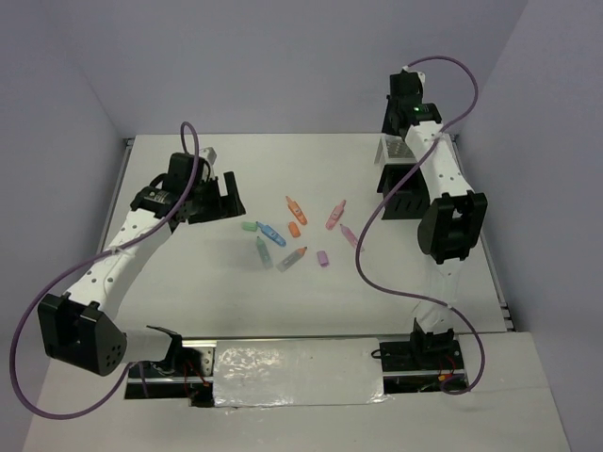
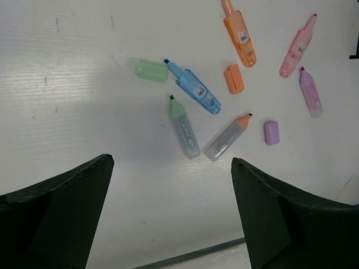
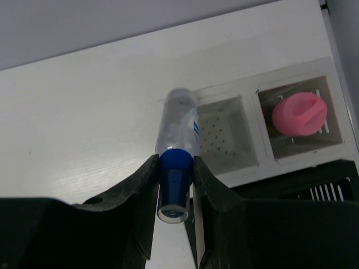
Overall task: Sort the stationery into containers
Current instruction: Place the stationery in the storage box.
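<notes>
Several markers and loose caps lie mid-table: an orange marker (image 2: 240,39), a pink marker (image 2: 297,47), a blue marker (image 2: 193,92), a green marker (image 2: 184,128), a green cap (image 2: 151,70) and a purple cap (image 2: 271,133). My left gripper (image 2: 171,162) hangs open above bare table just short of them, left of the group in the top view (image 1: 226,193). Far back right, my right gripper (image 3: 175,159) is shut on the blue cap of a clear small bottle (image 3: 179,120), held beside the white tray (image 3: 252,168). One tray cell (image 3: 221,131) is bare. The other holds a pink round piece (image 3: 299,114).
The black slatted organiser (image 1: 405,193) stands just in front of the white tray (image 1: 389,151), under the right arm's forearm. Purple cables loop from both arms over the table. The table's back edge and the walls are close behind the tray.
</notes>
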